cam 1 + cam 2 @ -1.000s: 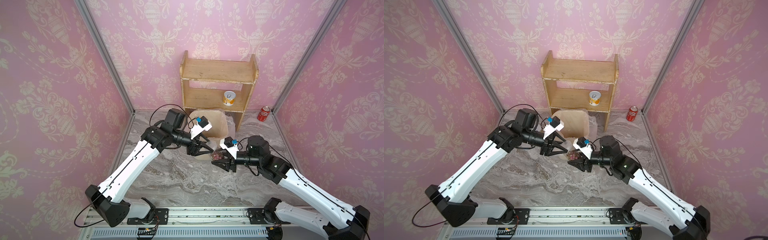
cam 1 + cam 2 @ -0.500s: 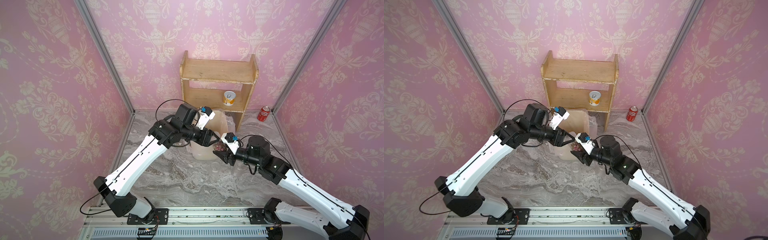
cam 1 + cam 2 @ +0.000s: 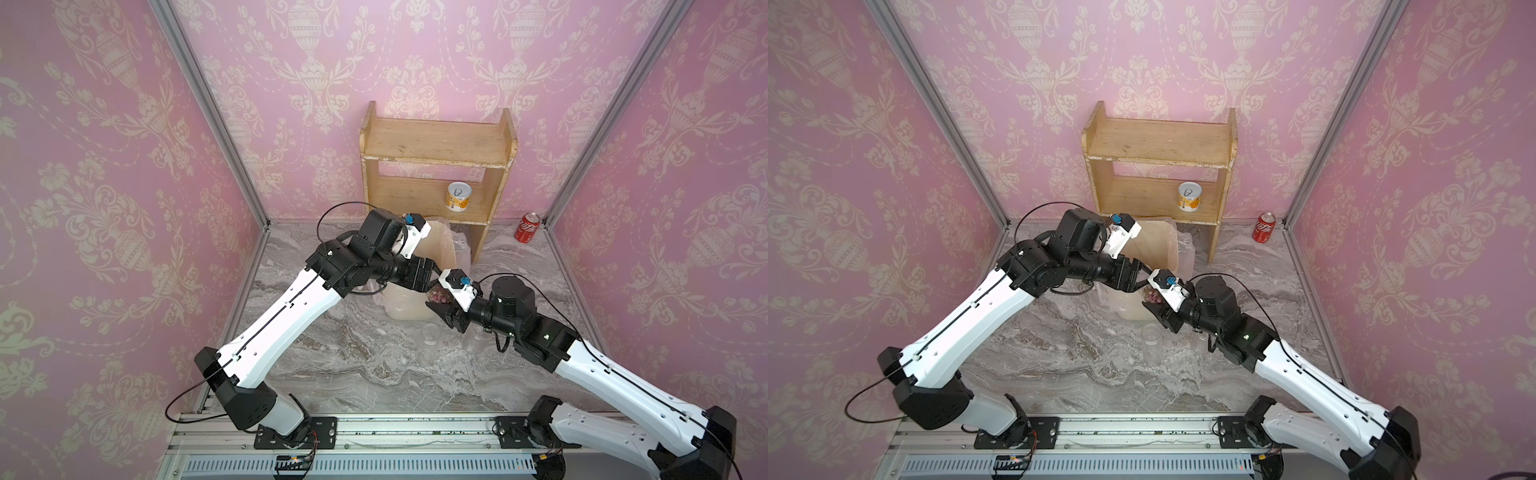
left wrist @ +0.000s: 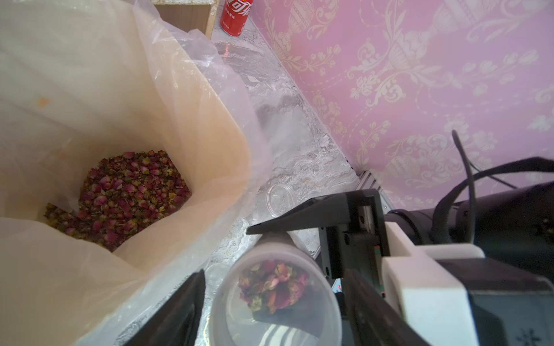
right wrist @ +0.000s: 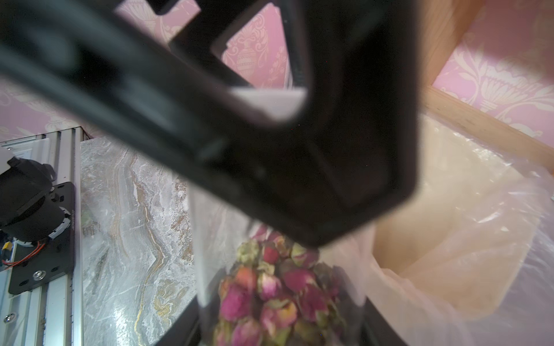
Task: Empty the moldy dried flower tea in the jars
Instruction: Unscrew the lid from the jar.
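Now my right hand [image 3: 437,303] clamps the closed jar [image 4: 275,299], tipped beside the bin [image 4: 209,125], tea [image 4: 271,286] inside; my left hand [image 4: 274,274] is spread wide, holding nothing; the red can [image 4: 236,13] shows white Chinese Coca-Cola script.

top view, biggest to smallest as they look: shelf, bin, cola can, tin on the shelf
1. shelf
2. bin, partly hidden by the arms
3. cola can and tin: look alike, no ranking
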Robot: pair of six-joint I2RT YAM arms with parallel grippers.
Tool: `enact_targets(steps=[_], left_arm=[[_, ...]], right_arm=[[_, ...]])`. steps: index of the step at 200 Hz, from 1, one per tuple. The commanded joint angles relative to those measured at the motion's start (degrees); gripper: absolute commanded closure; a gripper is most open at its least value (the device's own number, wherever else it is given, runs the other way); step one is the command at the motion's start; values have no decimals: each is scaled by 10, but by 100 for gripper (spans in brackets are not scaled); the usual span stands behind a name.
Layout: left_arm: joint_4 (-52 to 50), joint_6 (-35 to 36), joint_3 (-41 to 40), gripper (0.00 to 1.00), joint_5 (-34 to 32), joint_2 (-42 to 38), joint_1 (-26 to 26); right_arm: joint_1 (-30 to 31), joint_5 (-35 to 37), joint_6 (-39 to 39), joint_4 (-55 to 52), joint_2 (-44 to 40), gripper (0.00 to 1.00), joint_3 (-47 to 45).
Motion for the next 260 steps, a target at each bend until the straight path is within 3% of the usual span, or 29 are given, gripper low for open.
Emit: enact_targets(steps=[1, 33, 49, 82, 116, 193, 260], left_arm=[[49, 97, -33, 7, 44, -46, 9], [41, 271, -75, 1, 179, -106, 38], [13, 349, -83, 1, 205, -128, 39], [-37, 423, -73, 1, 267, -129, 57], [-64, 444, -54, 1, 270, -101, 61], [-69, 456, -47, 6, 289, -65, 77], [-63, 447, -49, 28, 306, -47, 82]], right_arm=[[3, -21, 3, 19, -20, 77, -7], [-10, -78, 25, 31, -31, 77, -19], [-19, -125, 38, 29, -33, 77, -18], [-31, -224, 62, 34, -29, 77, -11], [-34, -289, 78, 35, -9, 77, 1], [-34, -304, 76, 31, 1, 78, 4], [-34, -302, 72, 25, 1, 77, 6]])
